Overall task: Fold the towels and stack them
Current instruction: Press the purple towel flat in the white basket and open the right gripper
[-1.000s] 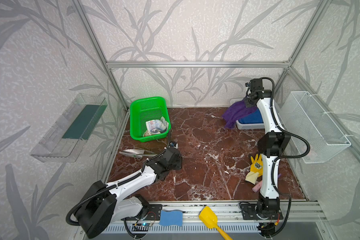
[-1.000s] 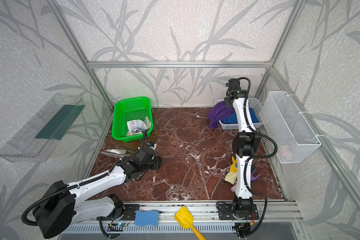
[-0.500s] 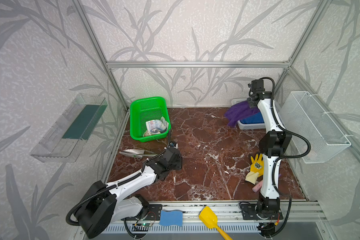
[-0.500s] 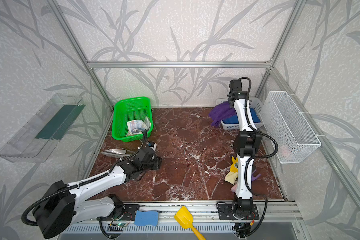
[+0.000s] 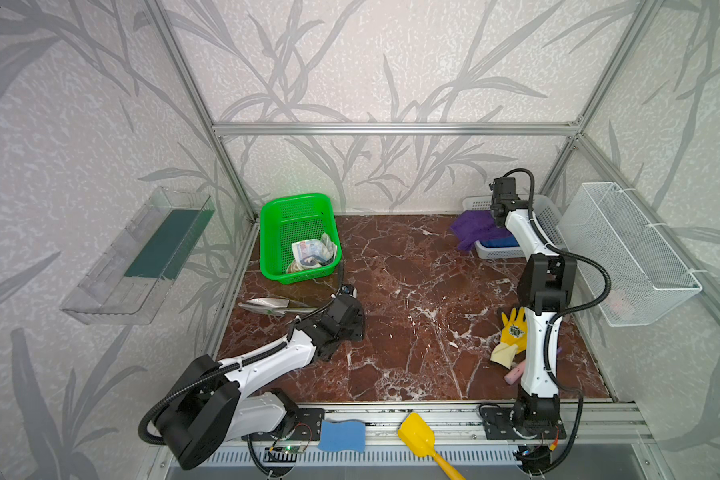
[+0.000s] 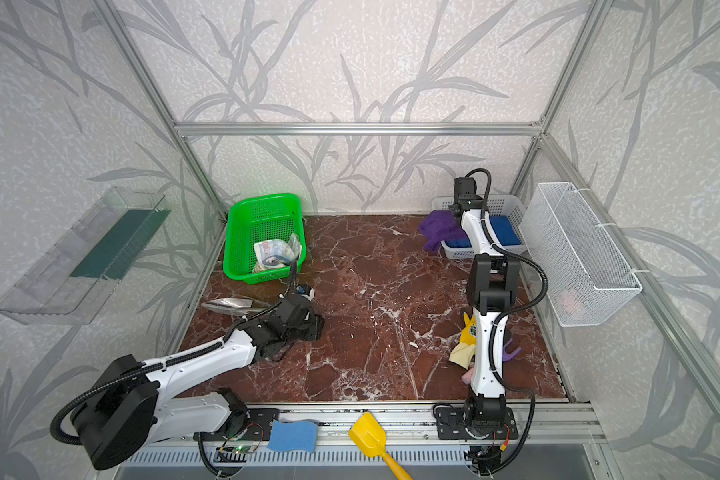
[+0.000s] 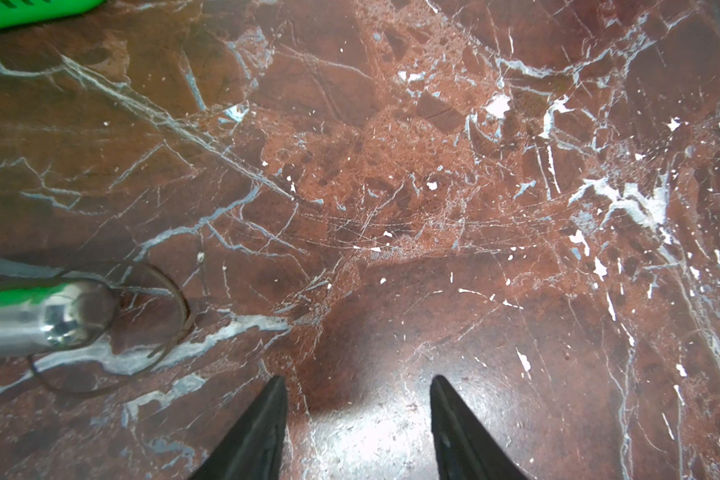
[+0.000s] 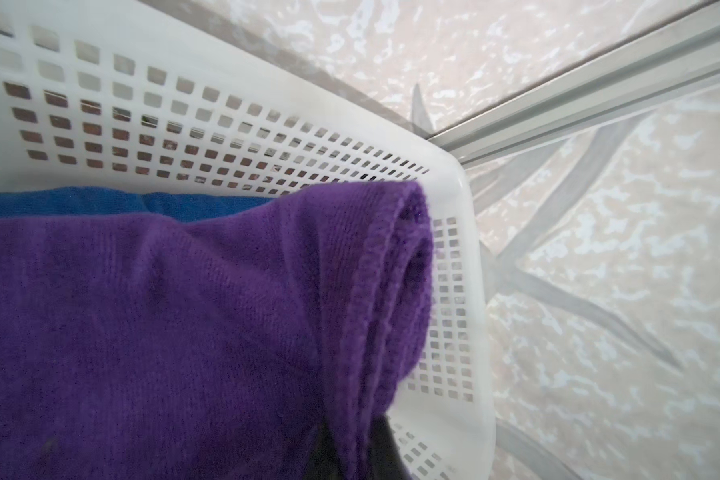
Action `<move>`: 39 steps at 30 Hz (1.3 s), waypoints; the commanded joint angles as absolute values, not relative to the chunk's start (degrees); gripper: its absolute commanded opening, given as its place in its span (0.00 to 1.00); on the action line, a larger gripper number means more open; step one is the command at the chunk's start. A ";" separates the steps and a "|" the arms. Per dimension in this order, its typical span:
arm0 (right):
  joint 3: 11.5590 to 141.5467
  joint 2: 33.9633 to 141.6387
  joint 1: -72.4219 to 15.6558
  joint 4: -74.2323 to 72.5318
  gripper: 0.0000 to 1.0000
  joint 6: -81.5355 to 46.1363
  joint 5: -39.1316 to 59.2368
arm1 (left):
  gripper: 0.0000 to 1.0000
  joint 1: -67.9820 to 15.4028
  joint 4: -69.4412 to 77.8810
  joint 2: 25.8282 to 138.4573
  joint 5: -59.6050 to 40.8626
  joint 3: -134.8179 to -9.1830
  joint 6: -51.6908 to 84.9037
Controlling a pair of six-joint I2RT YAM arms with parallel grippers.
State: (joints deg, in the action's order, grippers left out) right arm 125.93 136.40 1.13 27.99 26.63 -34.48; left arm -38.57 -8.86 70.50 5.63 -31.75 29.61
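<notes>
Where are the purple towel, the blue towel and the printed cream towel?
purple towel (image 8: 142, 316): right wrist view, on its flat face.
blue towel (image 6: 504, 230): a top view, on its uncovered top face.
printed cream towel (image 5: 308, 253): a top view, on its crumpled middle.

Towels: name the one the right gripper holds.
The dark purple towel, pinched in the right gripper; neither gripper holds the blue towel or the printed towel.

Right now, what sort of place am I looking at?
Likely a robot test booth: an aluminium frame with leaf-print walls, a left arm and right arm mounted on a front rail.
</notes>
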 commanded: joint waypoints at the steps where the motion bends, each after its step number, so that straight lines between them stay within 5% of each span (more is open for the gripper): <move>1: 125.51 139.03 1.54 19.10 0.00 30.15 -38.64 | 0.56 -38.45 -8.88 71.14 5.47 -32.60 30.41; 15: 131.30 149.40 4.15 12.60 0.00 35.16 -40.58 | 0.56 -38.41 -10.99 71.05 5.55 -34.06 30.08; 39: 133.02 150.27 8.48 5.85 0.00 40.96 -43.92 | 0.56 -38.58 -13.48 79.61 1.48 -38.93 29.25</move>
